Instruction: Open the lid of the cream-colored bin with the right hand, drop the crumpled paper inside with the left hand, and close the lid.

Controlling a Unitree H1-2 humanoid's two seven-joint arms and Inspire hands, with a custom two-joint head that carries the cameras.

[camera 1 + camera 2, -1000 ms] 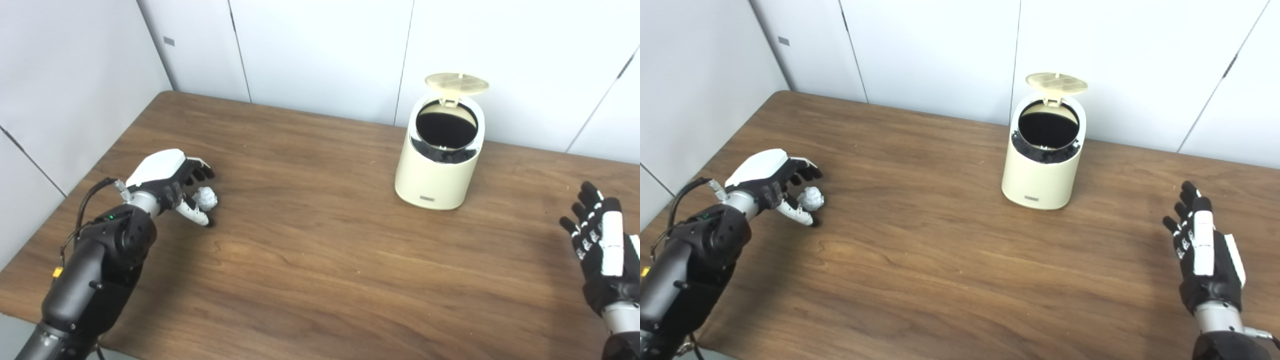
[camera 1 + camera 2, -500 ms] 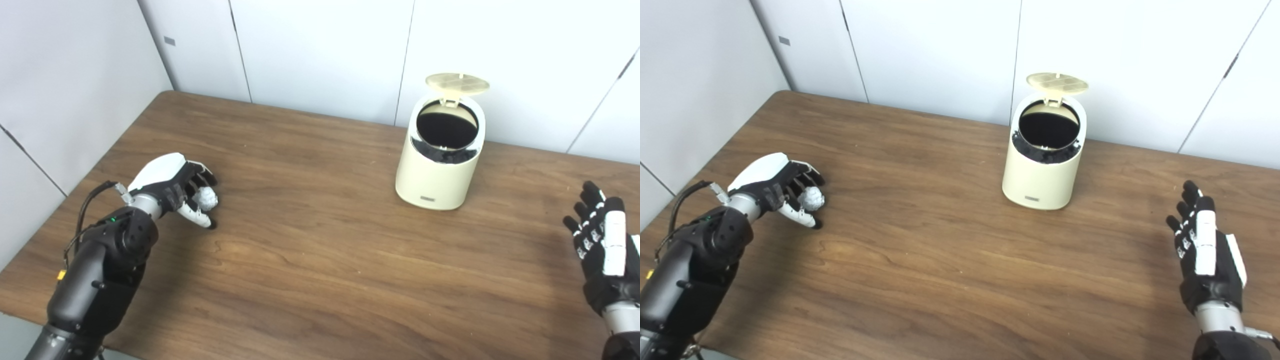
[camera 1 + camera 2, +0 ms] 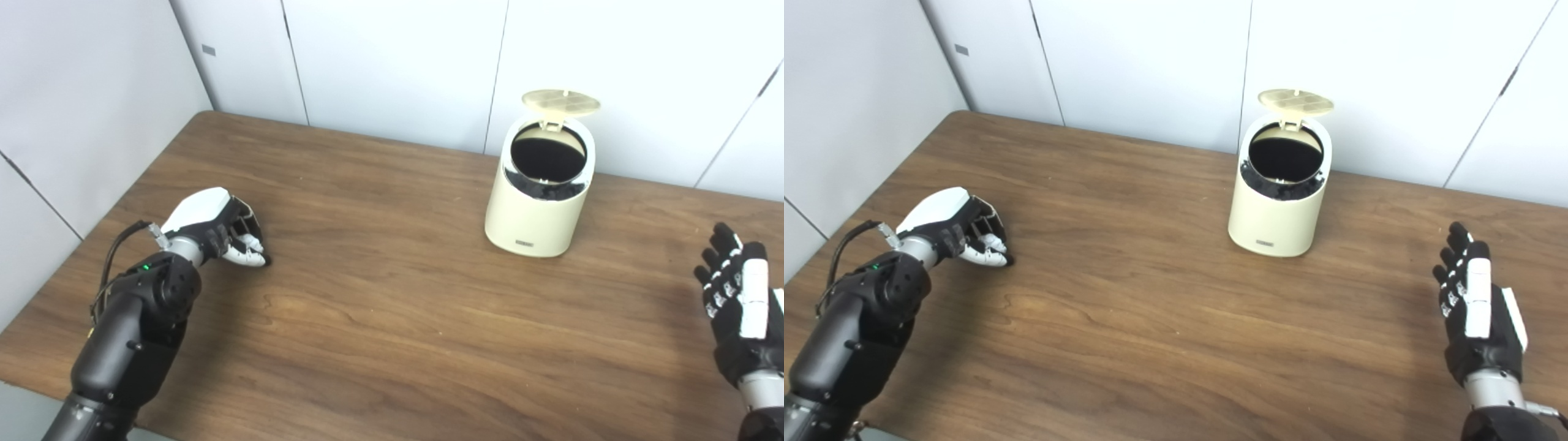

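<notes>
Since a second ago my left robot hand (image 3: pixel 229 236) has curled its fingers in around the crumpled paper, which was in plain sight between thumb and fingers then and is now hidden inside the fist, so I judge it gripped rather than see it. Nothing else has shifted.

Nearest me, well to the right of the bin and closer than it, my right robot hand (image 3: pixel 738 309) hangs over the tabletop (image 3: pixel 392 318) with fingers spread and straight, holding nothing. My left robot hand sits low at the tabletop well to the left of the bin and a little nearer than it. Farthest back stands the cream-colored bin (image 3: pixel 539 196), near the wall, its lid (image 3: pixel 560 102) tipped up behind a dark open mouth.

So the opening is done and I'm on the pickup. Next I need to lift the left fist clear, carry it across above the bin's mouth, and only there loosen the fingers.
</notes>
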